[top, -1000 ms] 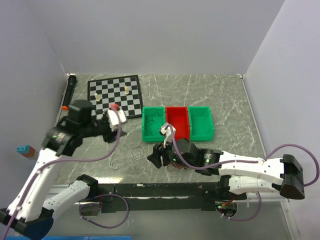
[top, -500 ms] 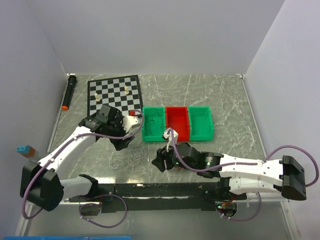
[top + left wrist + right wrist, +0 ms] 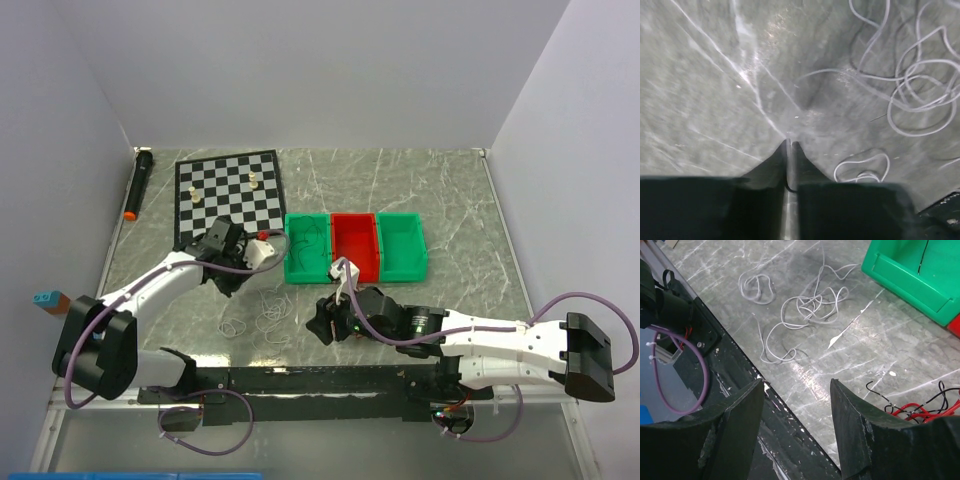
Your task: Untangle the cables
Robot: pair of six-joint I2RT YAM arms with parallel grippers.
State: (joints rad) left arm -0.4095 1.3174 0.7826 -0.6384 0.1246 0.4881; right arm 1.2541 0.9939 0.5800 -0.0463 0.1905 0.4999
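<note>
On the grey marbled tabletop point(image 3: 450, 200), my right gripper point(image 3: 796, 384) gapes wide and empty near a clump of red and black cables point(image 3: 912, 412), while my left gripper point(image 3: 789, 144) is pinched almost shut, gripping nothing I can see, beside loose loops of thin whitish cable point(image 3: 809, 305).
</note>
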